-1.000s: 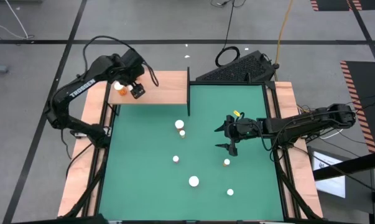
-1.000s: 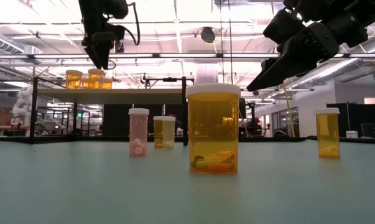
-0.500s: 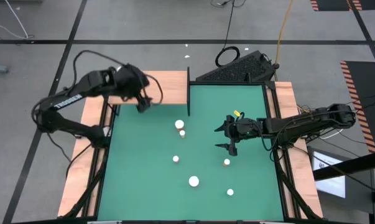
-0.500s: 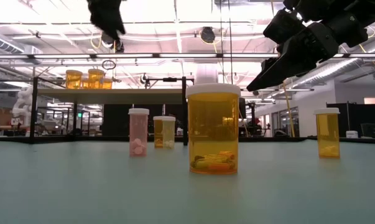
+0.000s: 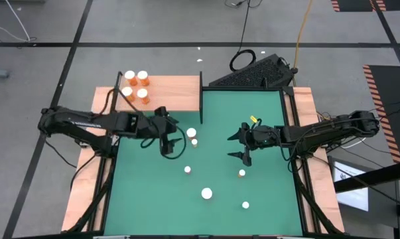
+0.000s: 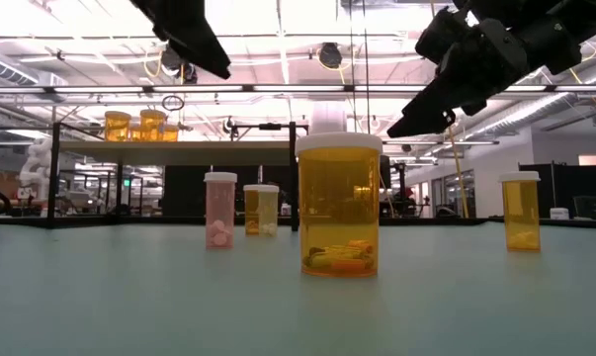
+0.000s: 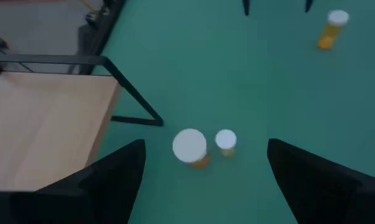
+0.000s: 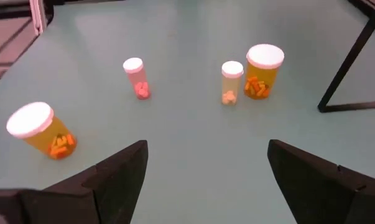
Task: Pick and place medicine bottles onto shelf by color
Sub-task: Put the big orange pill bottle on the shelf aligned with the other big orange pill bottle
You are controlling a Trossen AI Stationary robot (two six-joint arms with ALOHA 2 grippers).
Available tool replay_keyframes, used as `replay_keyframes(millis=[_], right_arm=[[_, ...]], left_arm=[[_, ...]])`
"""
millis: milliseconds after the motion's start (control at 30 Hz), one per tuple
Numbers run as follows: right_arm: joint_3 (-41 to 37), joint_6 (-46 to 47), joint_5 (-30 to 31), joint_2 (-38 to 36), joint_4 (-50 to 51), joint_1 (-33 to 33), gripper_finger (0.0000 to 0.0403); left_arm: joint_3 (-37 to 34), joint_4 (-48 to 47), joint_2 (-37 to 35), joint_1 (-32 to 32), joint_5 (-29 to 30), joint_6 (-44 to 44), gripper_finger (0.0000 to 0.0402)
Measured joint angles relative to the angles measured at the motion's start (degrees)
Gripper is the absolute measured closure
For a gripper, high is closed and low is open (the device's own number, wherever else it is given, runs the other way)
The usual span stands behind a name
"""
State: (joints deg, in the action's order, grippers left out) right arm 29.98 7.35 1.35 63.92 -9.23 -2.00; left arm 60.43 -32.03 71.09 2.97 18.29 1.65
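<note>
Several orange medicine bottles (image 5: 136, 85) with white caps stand upright on the wooden shelf (image 5: 176, 93) at the far left. More bottles stand upright on the green mat: a large orange one (image 5: 191, 133) beside a small one (image 5: 194, 142), a pink one (image 8: 136, 78), a large orange one (image 6: 339, 205) near the front, and others. My left gripper (image 5: 176, 139) hangs open above the mat, just left of the pair (image 7: 190, 147). My right gripper (image 5: 231, 146) hangs open over the mat's middle right, touching nothing.
Thin black posts (image 5: 201, 96) frame the shelf, one standing between the shelf and the mat. A black wedge-shaped block lies beyond the mat's far edge. Bare green mat (image 5: 153, 199) stretches along the near left.
My left gripper has swung from above the shelf toward the table's right and near edge, out over the mat, turning on the way; it stays open. The bottles on the shelf now show uncovered. My right gripper has rolled slightly in place.
</note>
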Motion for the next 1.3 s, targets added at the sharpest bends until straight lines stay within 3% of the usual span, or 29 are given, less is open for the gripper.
replay_keyframes(millis=[233,500,933,1300], right_arm=[[0.02,5.49,-6.05,0.02,-7.04,0.00,0.0078],[2.32,6.82,-5.85,0.52,-8.81,-2.87,0.0078],[13.61,4.11,4.40,6.60,5.95,-10.21,0.0078],[22.79,0.75,4.76,16.83,6.34,-10.40,0.0078]], left_arm=[[-1.80,7.72,-0.06,4.81,3.67,2.76,0.0062],[-1.80,15.20,0.00,9.66,3.65,-1.74,0.0062],[-1.80,15.74,0.04,13.95,3.60,0.41,0.0062],[-1.78,12.69,0.04,14.11,3.58,2.19,0.0062]])
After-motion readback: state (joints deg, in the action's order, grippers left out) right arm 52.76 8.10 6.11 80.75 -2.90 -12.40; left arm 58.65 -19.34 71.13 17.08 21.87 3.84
